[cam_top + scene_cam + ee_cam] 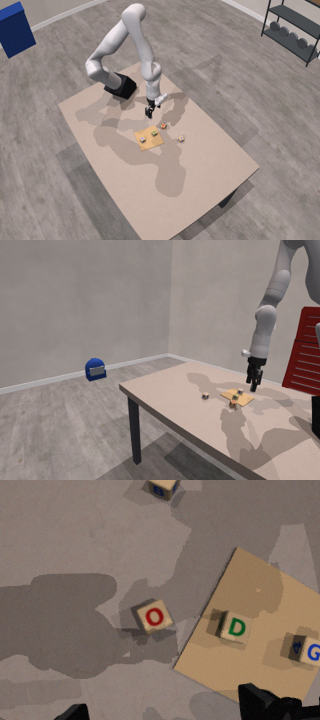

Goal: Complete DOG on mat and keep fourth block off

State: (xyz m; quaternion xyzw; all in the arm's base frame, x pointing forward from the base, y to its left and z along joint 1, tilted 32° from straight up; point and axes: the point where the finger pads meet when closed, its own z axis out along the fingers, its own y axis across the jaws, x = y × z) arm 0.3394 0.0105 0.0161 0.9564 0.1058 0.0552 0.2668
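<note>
A tan mat lies on the table. On it stand a block with a green D and a block with a blue G, with a gap between them. A block with a red O sits on the table just off the mat's edge, beside the D. In the wrist view the O is left of the D and the G. My gripper is open and empty. It hangs above the table on the base side of the mat, apart from all blocks.
The robot base stands at the table's far end.
</note>
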